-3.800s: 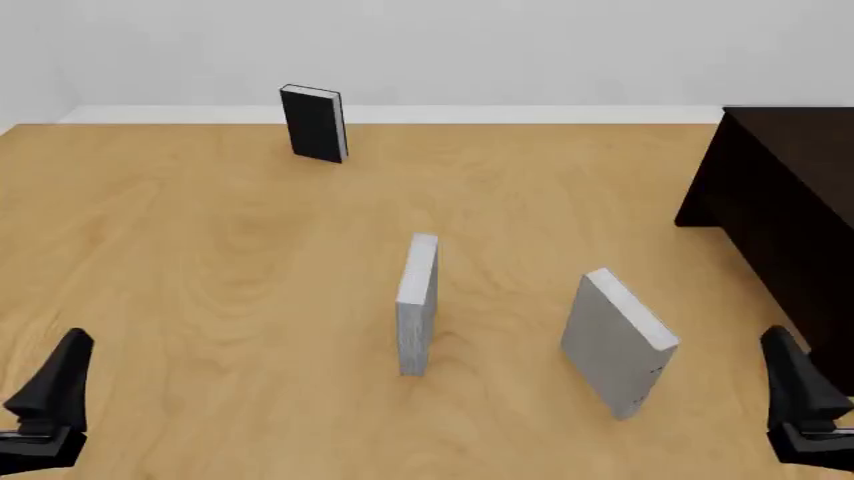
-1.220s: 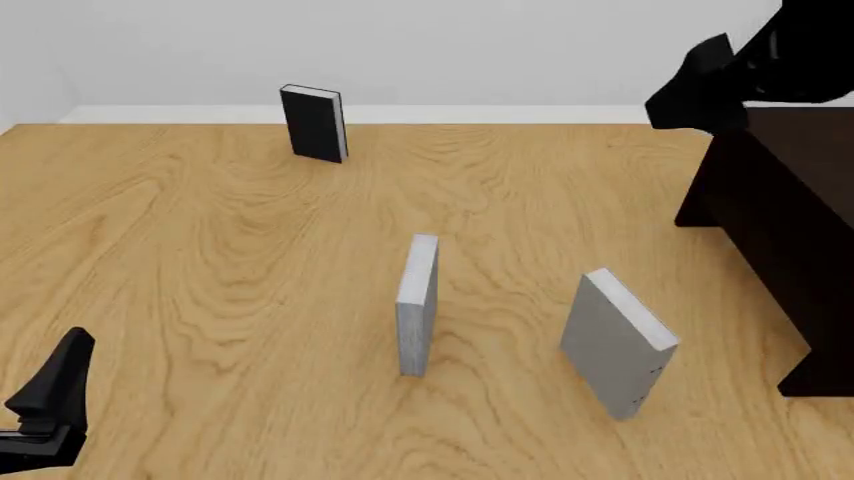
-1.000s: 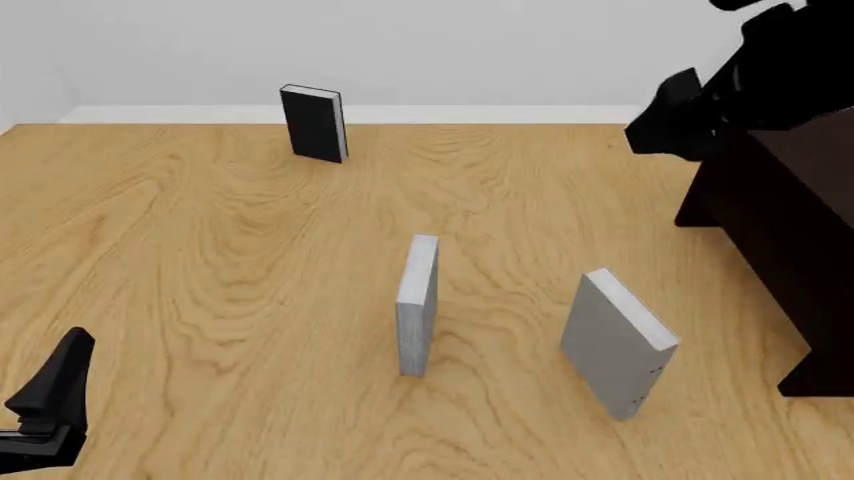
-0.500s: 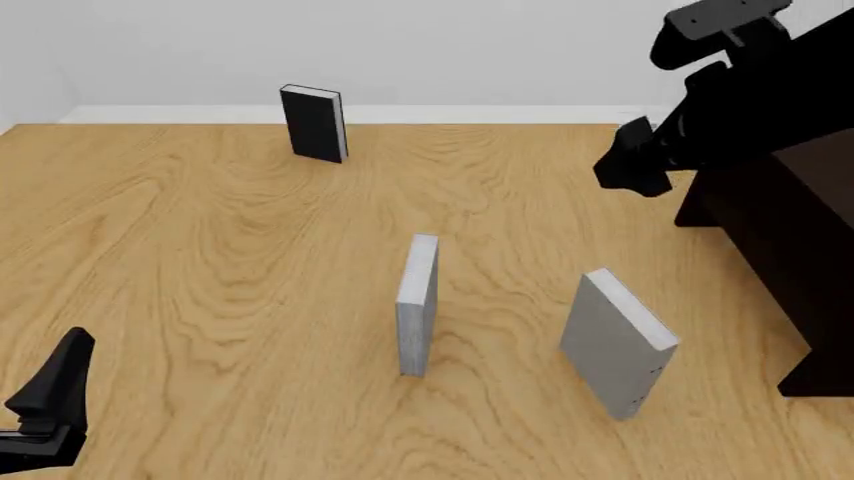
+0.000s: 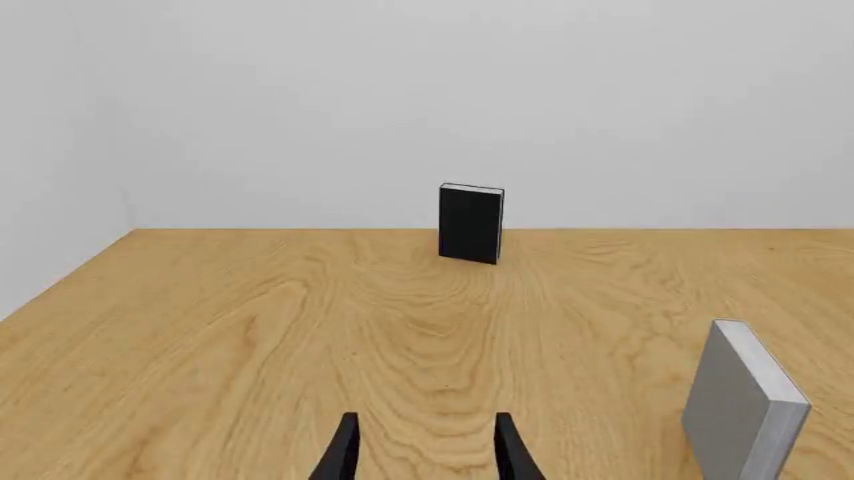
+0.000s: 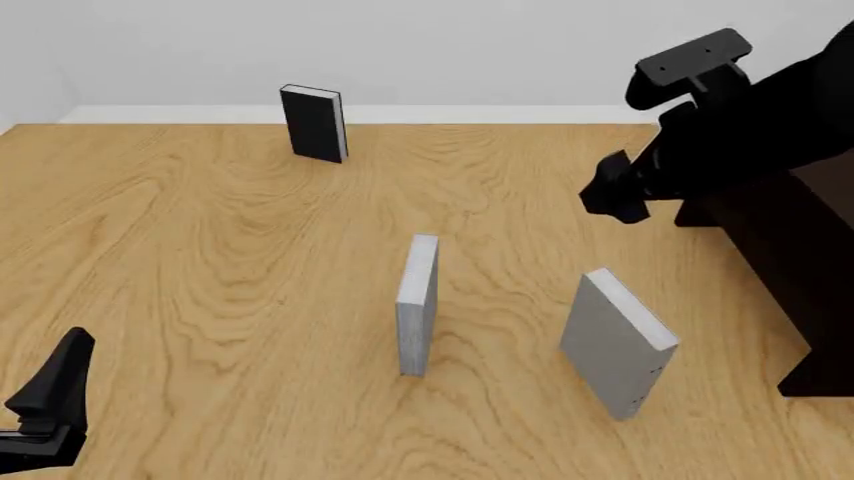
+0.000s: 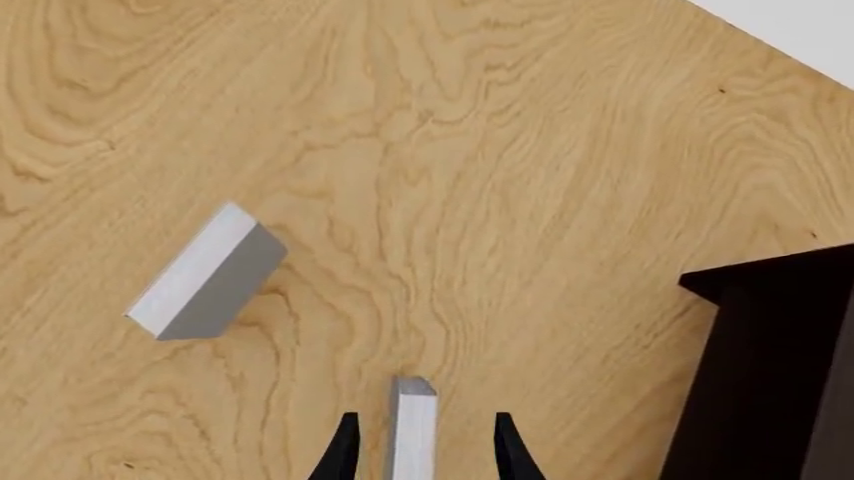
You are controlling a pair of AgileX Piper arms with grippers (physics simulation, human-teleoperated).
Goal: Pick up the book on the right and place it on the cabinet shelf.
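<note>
The book [image 6: 617, 342], thick and light grey, stands upright on the wooden table at the right, turned at an angle. In the right wrist view I see the book [image 7: 412, 440] from above as a narrow pale strip lined up between the fingers. My right gripper [image 6: 611, 196] hangs open in the air, beyond and above the book, not touching it; its jaws [image 7: 422, 418] stand apart. The dark cabinet [image 6: 787, 240] stands at the right edge; its shelf is not visible. My left gripper [image 6: 54, 385] rests open at the near left, its jaws [image 5: 424, 425] empty.
A slimmer grey book [image 6: 418, 305] stands edge-on mid-table, left of the thick one, and shows in the wrist views too [image 7: 207, 275] [image 5: 742, 400]. A black book [image 6: 314, 122] [image 5: 471, 222] stands far back left. The cabinet [image 7: 774, 370] is close to the right arm.
The right arm rose from the near right corner to high over the cabinet, then swung left and down toward the books. The left arm and all books have not moved.
</note>
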